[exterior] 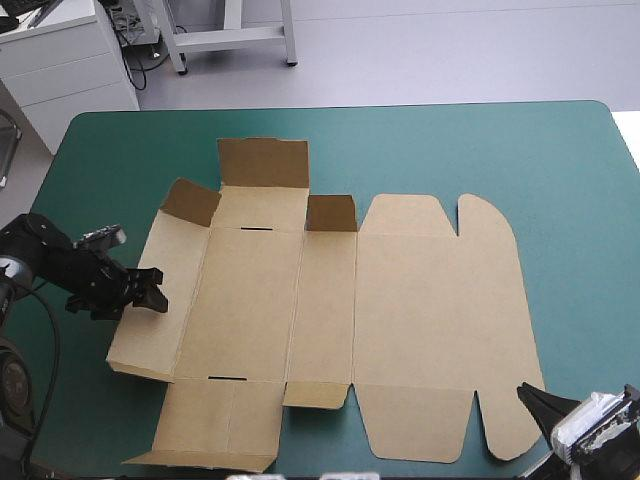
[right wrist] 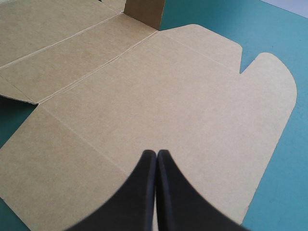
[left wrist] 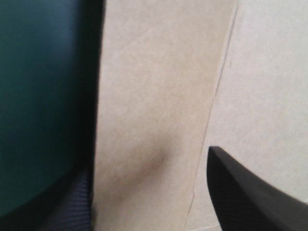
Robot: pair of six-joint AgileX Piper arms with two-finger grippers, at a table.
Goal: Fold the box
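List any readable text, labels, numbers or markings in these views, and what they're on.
None readable.
The box is plain brown board, unprinted in all three views.
The teal-green cover carries no marks.
No label shows on the left gripper or the right gripper.

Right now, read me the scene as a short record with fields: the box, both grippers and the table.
box: brown box, a cut sheet lying mostly flat
flaps: three small flaps standing up along the far side
left gripper: fingers open, set astride the outer edge of the box's left panel
right gripper: fingers shut, holding nothing, at the box's near right corner
table: teal-green cover, box lying near its middle
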